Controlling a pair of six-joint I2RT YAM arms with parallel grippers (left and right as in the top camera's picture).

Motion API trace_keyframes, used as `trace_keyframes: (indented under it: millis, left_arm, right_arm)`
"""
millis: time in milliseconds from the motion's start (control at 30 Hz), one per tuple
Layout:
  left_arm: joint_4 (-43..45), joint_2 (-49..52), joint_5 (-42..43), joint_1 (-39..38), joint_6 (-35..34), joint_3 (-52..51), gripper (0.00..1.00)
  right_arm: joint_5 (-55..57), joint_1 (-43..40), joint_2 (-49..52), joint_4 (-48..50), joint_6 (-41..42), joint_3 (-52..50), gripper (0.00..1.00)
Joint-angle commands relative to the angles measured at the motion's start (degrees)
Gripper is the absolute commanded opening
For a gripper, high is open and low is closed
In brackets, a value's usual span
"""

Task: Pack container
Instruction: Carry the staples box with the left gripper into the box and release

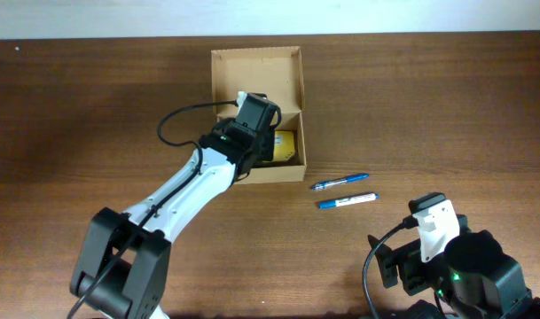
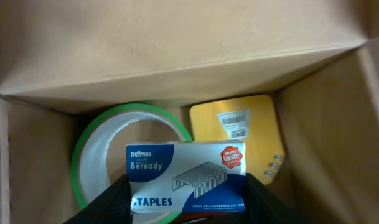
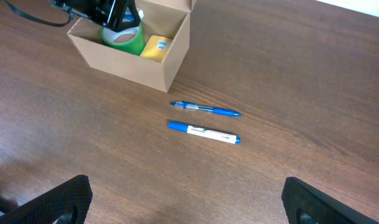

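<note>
As the left hand (image 2: 187, 208) grips a staples box (image 2: 186, 171) over the cardboard box (image 2: 177, 56) directly beneath, a drop onto the tape roll (image 2: 93, 155) below could leave it tilted; the right hand (image 3: 189, 205) hangs spread, empty.

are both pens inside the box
No, the blue pen and the marker lie on the table, outside the cardboard box.

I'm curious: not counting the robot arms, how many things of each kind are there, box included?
Cardboard box: 1
Green tape roll: 1
Staples box: 1
Yellow flat item: 1
Blue pen: 1
Blue-and-white marker: 1
Partly hidden red-and-black item: 1
Total: 7
</note>
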Motion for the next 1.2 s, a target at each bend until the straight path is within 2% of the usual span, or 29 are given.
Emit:
trace_keyframes:
  millis: [0, 200, 667, 767, 833, 1167]
  left_arm:
    - [-0.2, 0.7, 0.4, 2.6, 0.7, 1.4, 0.49]
    - [-0.7, 0.7, 3.4, 4.7, 0.7, 1.4, 0.49]
    - [-3.8, 1.3, 3.4, 4.7, 0.7, 1.4, 0.49]
    - [-3.8, 1.7, 3.4, 4.7, 0.7, 1.4, 0.65]
    - [-3.8, 1.7, 3.4, 4.7, 0.7, 1.4, 0.70]
    - [-3.9, 1.0, 3.8, 4.3, 0.7, 1.5, 0.73]
  right_arm:
    - [1.1, 0.3, -0.4, 0.2, -0.4, -0.1, 0.99]
    - [1.1, 0.3, -0.4, 0.2, -0.4, -0.1, 0.99]
    - [1.1, 0.3, -0.4, 0.2, -0.4, -0.1, 0.99]
    - [1.1, 0.3, -0.4, 0.2, -0.4, -0.1, 0.99]
    - [1.1, 0.3, -0.4, 0.2, -0.4, -0.1, 0.99]
    - [1.1, 0.3, -0.4, 0.2, -0.4, -0.1, 0.99]
